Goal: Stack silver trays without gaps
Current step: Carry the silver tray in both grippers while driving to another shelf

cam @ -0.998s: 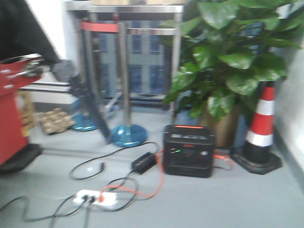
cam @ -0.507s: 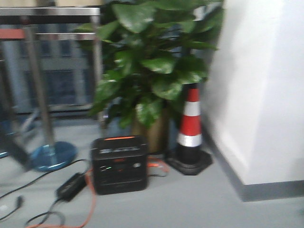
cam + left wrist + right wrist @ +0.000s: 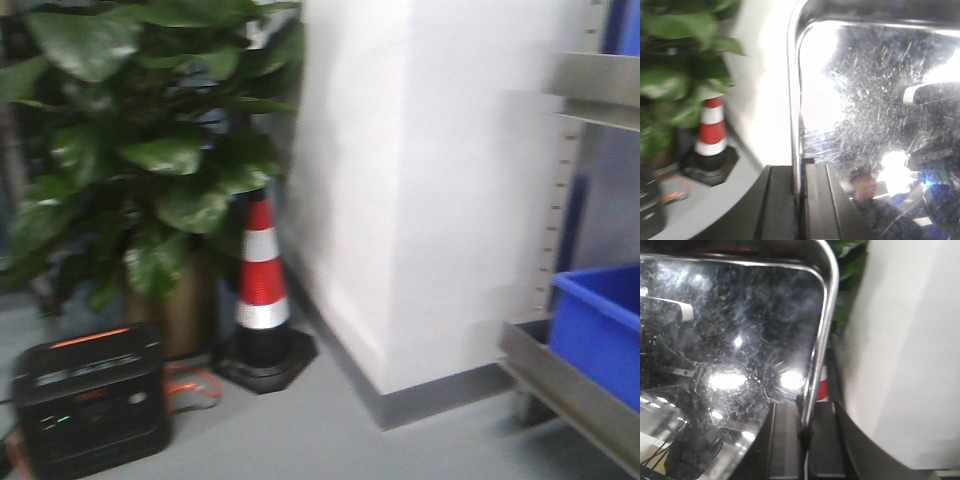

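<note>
At the right edge of the front view we see a grey steel rack bench [image 3: 560, 385]. Its near rail runs low and slantwise, and a second steel level [image 3: 595, 85] hangs above it on a slotted upright. A blue plastic bin [image 3: 600, 325] sits on the lower level, just behind the bench's front edge. A broad white pillar [image 3: 430, 200] stands left of the bench's near corner, and a strip of grey floor [image 3: 300, 430] lies open along its base. A red-and-white striped traffic cone [image 3: 263, 290] stands just beside the pillar's left face. Behind the cone is a large-leaved green potted plant [image 3: 130, 150], and a black box-shaped power unit [image 3: 90, 400] with orange trim sits at the lower left.

In the left wrist view the left gripper [image 3: 800, 172] is clamped on the rolled left rim of a mirror-shiny, scratched silver tray [image 3: 865, 100]. One black finger lies on each side of the rim. The tray rises from the gripper and fills the right of that view, with its rounded corner at the top.

In the right wrist view the right gripper [image 3: 804, 412] is likewise clamped, pinching the right rim of a silver tray [image 3: 730, 340] that spreads up and to the left of its fingers. The white pillar is near that rim's outer side.

We cannot tell whether both grippers hold one tray or two. What they hold is in the air, well apart from the bench's edge.
</note>
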